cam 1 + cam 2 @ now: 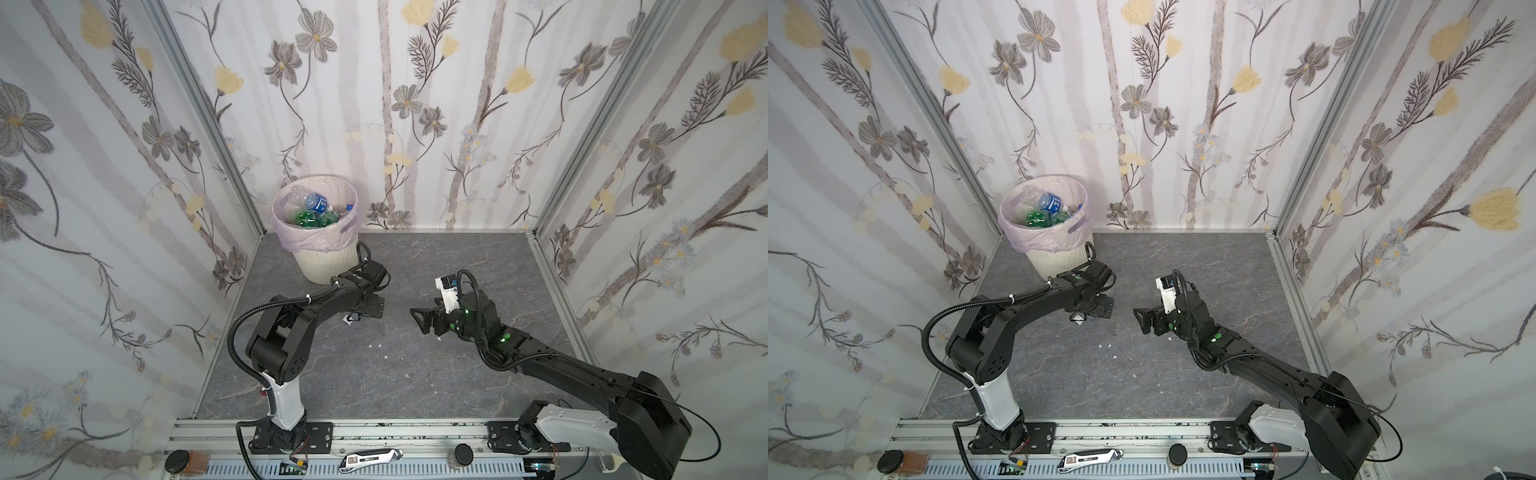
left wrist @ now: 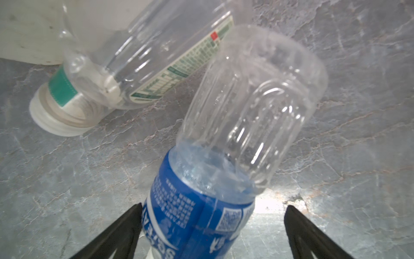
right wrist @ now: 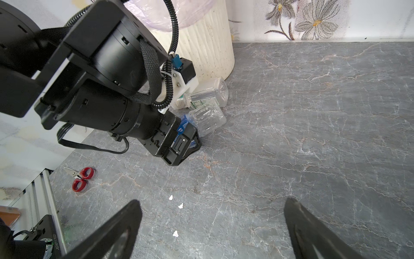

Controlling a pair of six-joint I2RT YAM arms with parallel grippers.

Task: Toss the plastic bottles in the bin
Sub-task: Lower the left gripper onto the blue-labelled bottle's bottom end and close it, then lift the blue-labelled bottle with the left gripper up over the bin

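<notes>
Two clear plastic bottles lie on the grey floor beside the bin (image 1: pixel 316 264) (image 3: pixel 210 44). The nearer bottle (image 2: pixel 246 107) (image 3: pixel 208 118) has a blue label. My left gripper (image 2: pixel 214 206) (image 1: pixel 368 311) is open, and its jaws straddle the labelled end, one finger beside the label, the other well apart. Beyond it lies a bottle with a green-and-white label and white cap (image 2: pixel 143 56) (image 3: pixel 206 94). The cream bin, lined with a pink bag, holds several bottles (image 1: pixel 316 205), clear and green. My right gripper (image 3: pixel 212 201) (image 1: pixel 419 320) hangs open and empty over bare floor mid-table.
Red-handled scissors (image 3: pixel 81 178) lie near the left arm's base. Small white scraps (image 3: pixel 180 205) dot the floor between the arms. Flowered walls close in the left, back and right. A utility knife (image 1: pixel 370 459) rests on the front rail.
</notes>
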